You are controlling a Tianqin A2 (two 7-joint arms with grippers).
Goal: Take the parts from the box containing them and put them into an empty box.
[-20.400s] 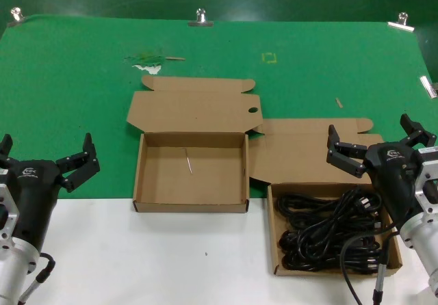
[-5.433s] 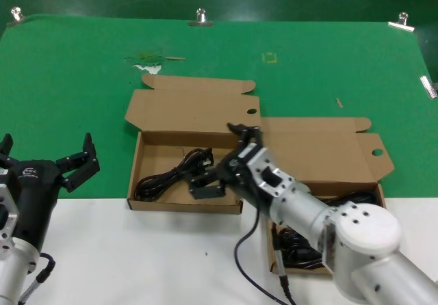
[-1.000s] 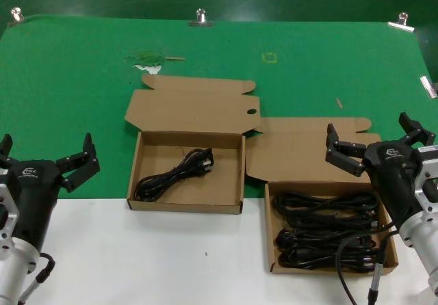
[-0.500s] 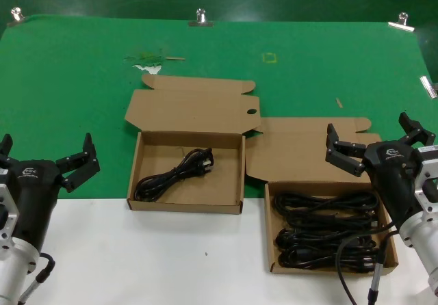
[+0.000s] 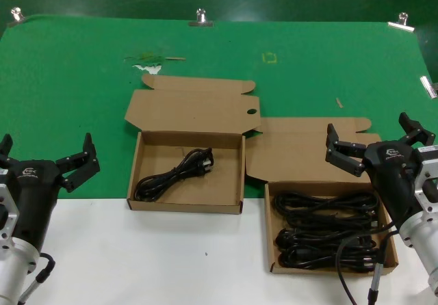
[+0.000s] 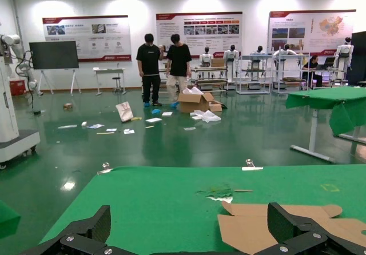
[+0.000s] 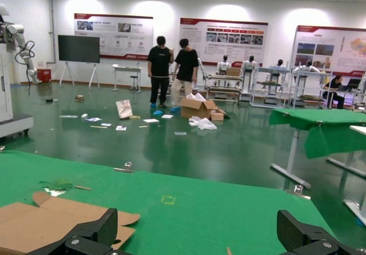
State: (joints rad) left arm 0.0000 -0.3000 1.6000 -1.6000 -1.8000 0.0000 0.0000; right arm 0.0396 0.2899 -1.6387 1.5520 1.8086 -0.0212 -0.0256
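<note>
Transfer status: one bundle moved, the remainder pending. A single coiled cord [image 5: 174,174] lies inside the smaller box [image 5: 186,204], running diagonally across the tray floor, its plug end toward the rear right corner and its loop end toward the front left corner. It rests free of both arms.

The remaining cords [image 5: 327,230] fill the larger box [image 5: 331,269]. They lie as several overlapping black loops covering most of the tray floor, with chunky plugs showing among the coils. The exact count of bundles cannot be told, as the loops are interlaced. By judgement, the task is in its early portion: most of the load is not yet moved.

Appearance of the parts: thin, black, rubbery cable in loose coils, not tied tightly. Adjacent bundles are likely to snag one another when one is lifted.

Both boxes stand open with lid flaps folded back onto the green mat [image 5: 82,100]. The smaller box sits to the left of centre; the larger box sits to the right and nearer the robot, its front part over the white counter [image 5: 137,257]. The two trays stand near each other; they do not touch.

Right gripper [image 5: 378,144]: raised above the rear right of the larger box, jaws spread wide, holding nothing. Left gripper [image 5: 46,160]: parked at the left edge, well apart from both boxes, jaws spread wide, holding nothing.
</note>
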